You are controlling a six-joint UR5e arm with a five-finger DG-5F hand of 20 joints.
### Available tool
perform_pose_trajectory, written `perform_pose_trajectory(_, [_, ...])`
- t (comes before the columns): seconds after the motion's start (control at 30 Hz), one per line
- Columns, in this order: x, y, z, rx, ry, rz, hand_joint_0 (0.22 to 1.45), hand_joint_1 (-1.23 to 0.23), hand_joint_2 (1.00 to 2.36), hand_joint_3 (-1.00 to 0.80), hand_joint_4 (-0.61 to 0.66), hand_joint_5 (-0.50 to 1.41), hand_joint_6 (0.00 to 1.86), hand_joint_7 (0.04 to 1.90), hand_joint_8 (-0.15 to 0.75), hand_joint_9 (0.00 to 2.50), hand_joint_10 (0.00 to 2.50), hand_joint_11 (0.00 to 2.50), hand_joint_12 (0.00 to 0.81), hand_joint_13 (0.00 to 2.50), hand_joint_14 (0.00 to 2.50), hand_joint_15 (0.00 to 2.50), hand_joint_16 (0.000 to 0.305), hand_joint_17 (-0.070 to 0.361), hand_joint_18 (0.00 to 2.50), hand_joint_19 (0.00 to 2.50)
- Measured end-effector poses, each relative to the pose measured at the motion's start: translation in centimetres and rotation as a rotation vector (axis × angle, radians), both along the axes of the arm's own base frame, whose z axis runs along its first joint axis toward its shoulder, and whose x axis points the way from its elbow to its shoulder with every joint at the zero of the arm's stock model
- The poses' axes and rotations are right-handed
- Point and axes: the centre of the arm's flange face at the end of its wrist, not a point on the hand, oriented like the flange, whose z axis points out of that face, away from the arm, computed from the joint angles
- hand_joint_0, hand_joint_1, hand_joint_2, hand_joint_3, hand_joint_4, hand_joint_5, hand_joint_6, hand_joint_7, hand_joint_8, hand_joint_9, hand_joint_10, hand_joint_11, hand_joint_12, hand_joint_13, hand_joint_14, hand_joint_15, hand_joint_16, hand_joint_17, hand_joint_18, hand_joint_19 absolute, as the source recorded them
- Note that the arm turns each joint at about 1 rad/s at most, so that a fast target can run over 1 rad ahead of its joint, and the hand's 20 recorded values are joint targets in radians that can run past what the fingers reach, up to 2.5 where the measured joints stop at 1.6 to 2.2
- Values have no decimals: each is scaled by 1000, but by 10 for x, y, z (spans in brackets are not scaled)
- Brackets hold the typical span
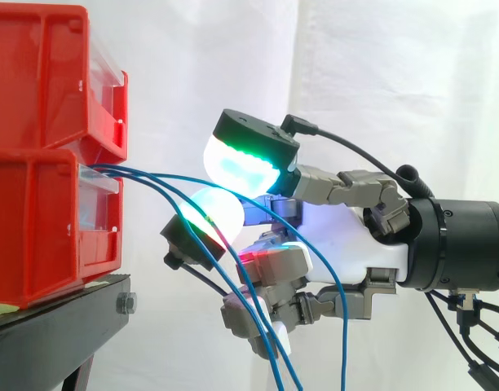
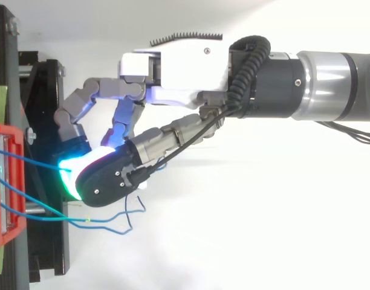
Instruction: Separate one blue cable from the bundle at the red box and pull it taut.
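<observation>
Now your robot hand (image 1: 347, 236) pinches one blue cable (image 1: 143, 172) beside the red box (image 1: 37, 220); next you should draw it away until taut.

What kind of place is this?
Probably a robot test lab: a white curtain hangs behind, red bins sit on a black stand, and a robot hand works at blue cables.
</observation>
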Motion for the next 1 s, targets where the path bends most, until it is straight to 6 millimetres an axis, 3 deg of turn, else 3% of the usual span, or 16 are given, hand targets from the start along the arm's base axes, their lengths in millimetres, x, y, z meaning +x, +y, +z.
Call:
perform_pose_trajectory(0.27, [0, 0, 1, -1, -2, -3, 648, -812, 1018, -202, -46, -184, 908, 1158, 280, 1179, 27, 1268, 397, 997, 32, 900, 50, 113, 868, 933])
perform_pose_trajectory(0.37, [1, 0, 1, -1, -3, -3, 688, -829, 1018, -222, -158, -186, 912, 1254, 265, 1177, 27, 1276, 385, 994, 32, 897, 50, 112, 868, 919])
perform_pose_trajectory(0.5, [1, 2, 2, -1, -2, -1, 713, -808, 1017, -258, -292, -193, 933, 1207, 259, 1198, 27, 1271, 382, 1007, 31, 868, 48, 108, 870, 918])
perform_pose_trajectory(0.73, [0, 1, 5, 8, 18, 0, 712, -780, 1013, -326, -245, -202, 928, 1157, 281, 1095, 26, 1187, 376, 1007, 30, 809, 48, 108, 872, 856])
perform_pose_trajectory(1.0, [-3, 1, 3, 66, 64, 3, 703, -786, 1014, -309, -208, -198, 928, 1131, 256, 954, 14, 1526, 355, 1103, 29, 1102, 43, 97, 862, 888])
